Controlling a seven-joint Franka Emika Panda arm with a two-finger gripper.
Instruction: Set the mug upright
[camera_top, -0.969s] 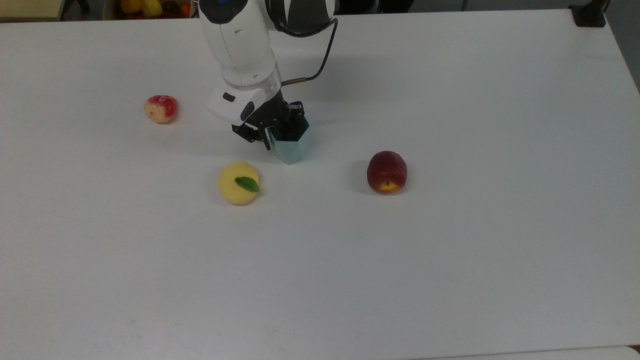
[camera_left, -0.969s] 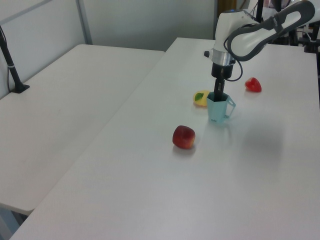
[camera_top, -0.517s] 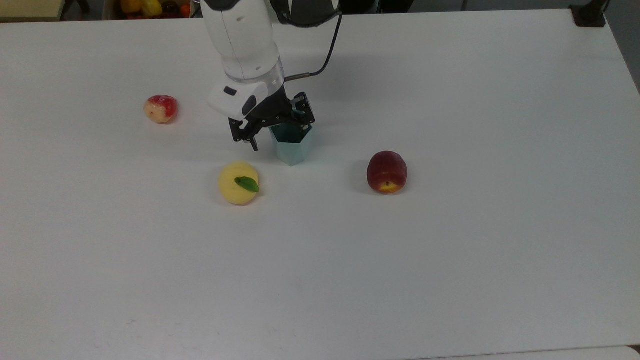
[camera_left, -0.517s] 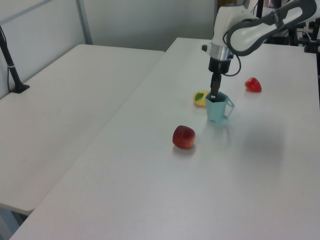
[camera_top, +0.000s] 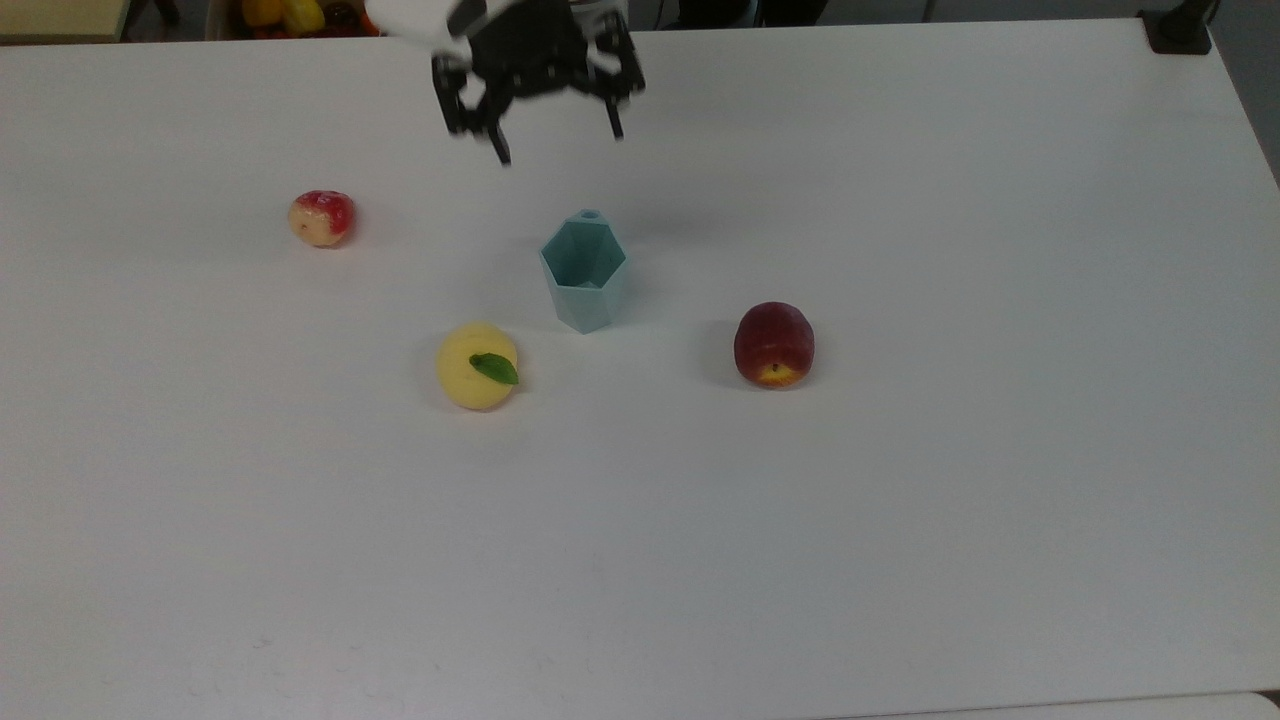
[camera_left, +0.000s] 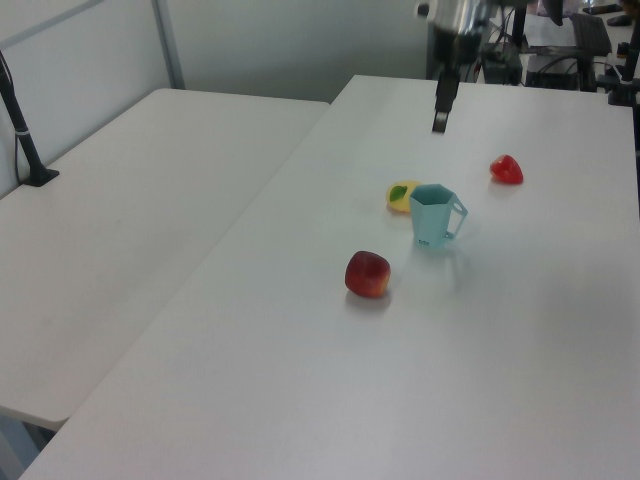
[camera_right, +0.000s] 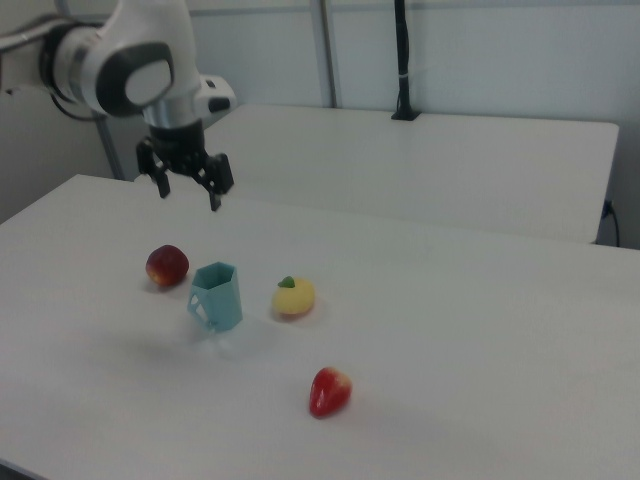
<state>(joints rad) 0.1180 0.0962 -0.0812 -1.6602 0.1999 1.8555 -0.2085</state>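
As we read the top view, the mug (camera_top: 585, 272) stands upright on the table (camera_top: 900, 500), mouth up, between the yellow fruit (camera_top: 478, 365) and the dark red fruit (camera_top: 773, 344). The gripper (camera_top: 553, 147) hangs above it, fingers spread wide and holding nothing.

From the left view, the mug (camera_left: 434, 215) rests on its narrow base with its handle toward the left view's right; the gripper (camera_left: 440, 108) sits well clear above.

From the right view, the mug (camera_right: 217, 296) is apart from the gripper (camera_right: 188, 188).

We judge the uprighting done; what remains is retreating without touching the mug.
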